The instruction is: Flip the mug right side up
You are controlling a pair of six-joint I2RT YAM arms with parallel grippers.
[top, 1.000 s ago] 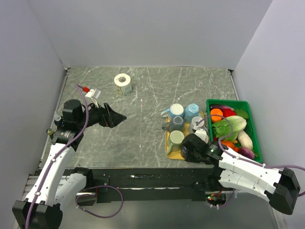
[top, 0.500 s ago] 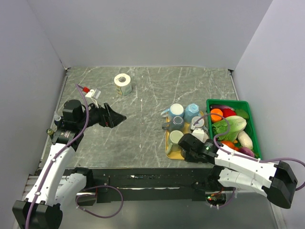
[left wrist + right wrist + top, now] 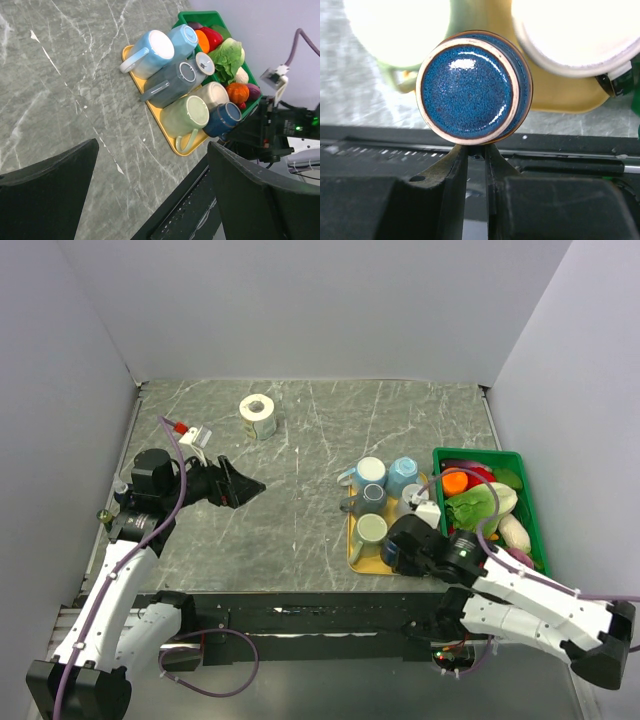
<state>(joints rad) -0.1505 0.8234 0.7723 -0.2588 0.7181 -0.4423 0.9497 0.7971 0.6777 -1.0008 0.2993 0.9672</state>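
So: grey veined table [image 3: 320, 440], pale walls [image 3: 300, 310], blue mug [image 3: 472, 87]

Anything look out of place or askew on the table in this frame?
Yes: the dark blue mug lies tipped at the yellow tray's near corner, base facing the right gripper, which seems to pinch it. The other mugs sit mouth-down, tightly crowded.

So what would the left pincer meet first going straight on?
The left pincer would probably meet the pale green mug on the yellow tray, though maybe the table first; depth is unclear.
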